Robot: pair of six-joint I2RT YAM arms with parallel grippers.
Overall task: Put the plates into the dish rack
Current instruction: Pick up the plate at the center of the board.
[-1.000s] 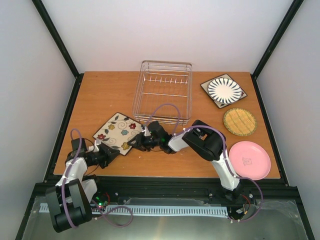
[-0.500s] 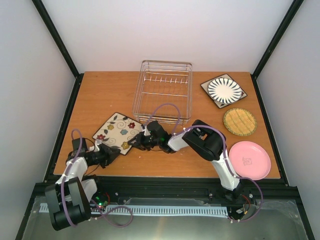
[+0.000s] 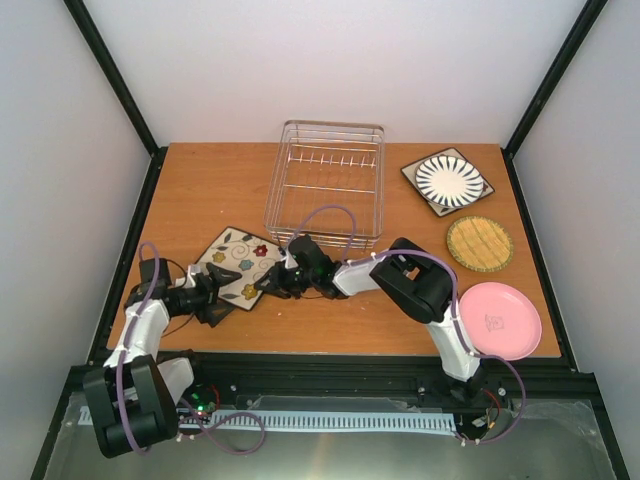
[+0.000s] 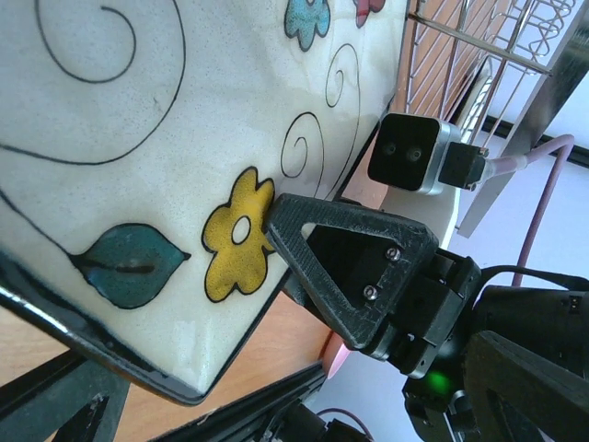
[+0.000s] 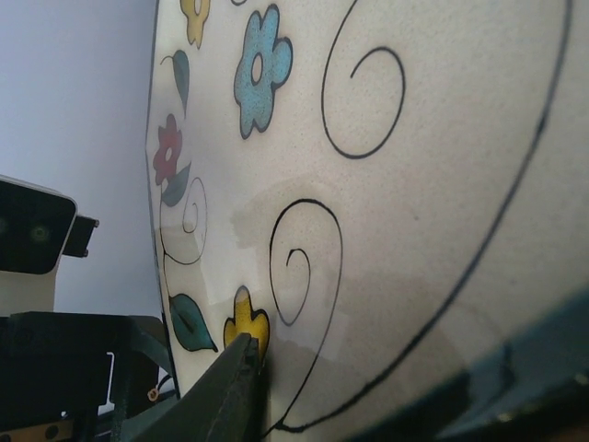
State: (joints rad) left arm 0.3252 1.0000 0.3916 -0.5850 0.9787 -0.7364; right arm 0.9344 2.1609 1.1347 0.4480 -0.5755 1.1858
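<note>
The right gripper [image 3: 268, 286] has its jaws clamped on a near corner of the floral plate [image 3: 236, 260], with one finger [image 4: 342, 262] pressed beside the yellow flower. The left gripper [image 3: 217, 297] is at the plate's near left edge, but its jaws are open and do not pinch it. The plate is at the near left of the bench [image 3: 195, 195], just in front of the dish rack [image 3: 325, 185].

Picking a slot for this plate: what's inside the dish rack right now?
The dish rack holds no dishes, only its row of prongs, with the table showing through the wire. The right arm's cable loops over its near edge and hides a little there.
</note>
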